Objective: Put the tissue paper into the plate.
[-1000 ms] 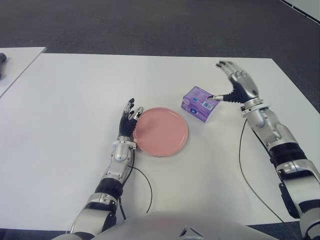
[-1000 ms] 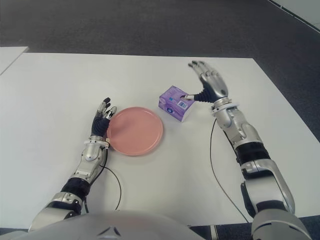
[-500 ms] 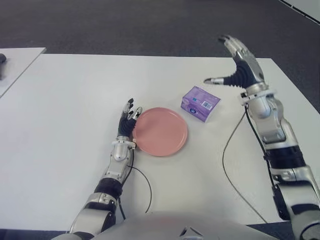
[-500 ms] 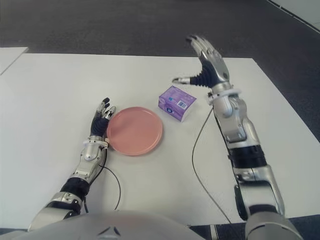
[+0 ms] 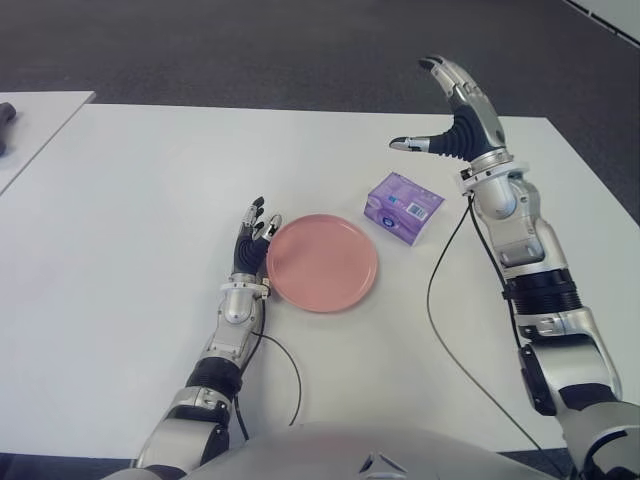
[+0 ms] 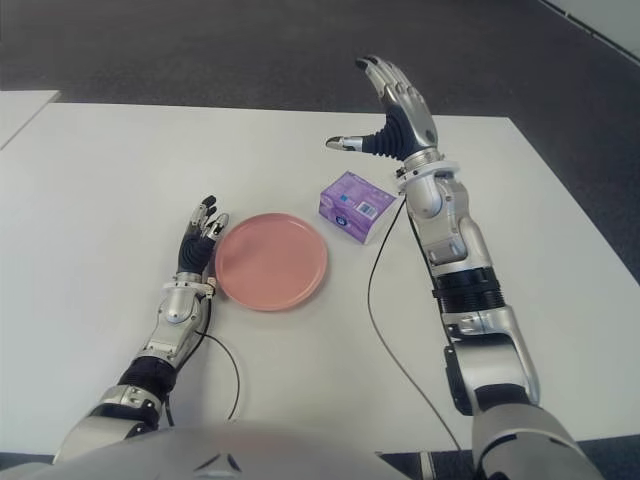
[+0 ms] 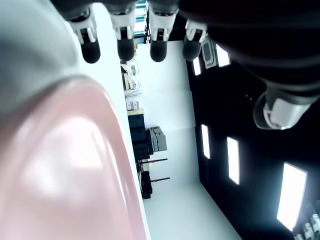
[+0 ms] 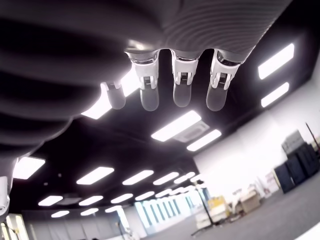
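A small purple tissue pack [image 5: 402, 206] lies on the white table [image 5: 140, 200], just right of the pink plate [image 5: 322, 263]. My right hand [image 5: 450, 118] is raised above and behind the pack, fingers spread wide, holding nothing and clear of it. My left hand [image 5: 253, 240] shows at the plate's left rim with straight, relaxed fingers and nothing in them; its wrist view has the plate's [image 7: 75, 170] edge close under the fingertips [image 7: 122, 47]. The right wrist view faces the ceiling and shows neither pack nor plate.
A cable [image 5: 450, 330] runs from my right forearm down across the table toward my body. A second white table [image 5: 30, 125] stands at the far left with a dark object [image 5: 5, 112] on it. Dark floor lies beyond the far edge.
My right hand has risen further above the tissue pack and swung up and back, ending higher and slightly further left. The pack stayed where it lay. The left hand has not moved.
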